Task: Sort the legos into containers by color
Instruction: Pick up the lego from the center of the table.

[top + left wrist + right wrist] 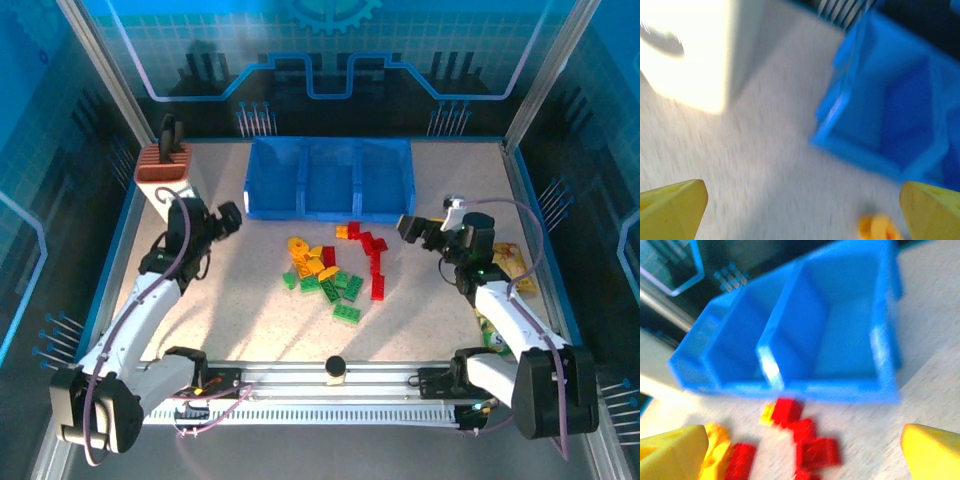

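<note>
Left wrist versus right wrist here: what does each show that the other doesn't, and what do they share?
Left wrist: a pale block left of the blue tray, one bin facing the camera. Right wrist: red legos lying in front of two bins and their divider. Shared: the tray, yellow-orange legos on the speckled table, and open jaws, left gripper and right gripper.

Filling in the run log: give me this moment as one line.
left gripper: open, empty | right gripper: open, empty | legos: loose pile, none sorted | bins: empty
</note>
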You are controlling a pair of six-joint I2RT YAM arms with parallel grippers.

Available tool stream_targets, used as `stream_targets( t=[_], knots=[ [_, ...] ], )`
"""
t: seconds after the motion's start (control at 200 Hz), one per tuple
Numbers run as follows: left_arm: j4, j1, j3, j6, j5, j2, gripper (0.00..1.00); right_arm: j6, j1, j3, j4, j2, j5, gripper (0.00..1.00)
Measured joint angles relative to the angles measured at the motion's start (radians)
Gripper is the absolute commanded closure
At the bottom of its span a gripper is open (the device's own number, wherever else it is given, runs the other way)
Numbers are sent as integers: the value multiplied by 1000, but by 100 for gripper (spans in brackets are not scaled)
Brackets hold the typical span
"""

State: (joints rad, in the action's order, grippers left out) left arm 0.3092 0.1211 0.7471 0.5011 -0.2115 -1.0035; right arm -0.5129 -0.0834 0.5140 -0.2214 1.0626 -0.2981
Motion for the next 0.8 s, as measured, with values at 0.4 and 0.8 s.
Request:
stream_targets(
  t=[0.4,0.8],
  knots=[
    [32,184,-187,211,418,277,1,-102,-253,59,377,-416,106,0],
    [209,444,-60,177,308,9,25,-121,-605,103,693,-295,356,8]
  ],
)
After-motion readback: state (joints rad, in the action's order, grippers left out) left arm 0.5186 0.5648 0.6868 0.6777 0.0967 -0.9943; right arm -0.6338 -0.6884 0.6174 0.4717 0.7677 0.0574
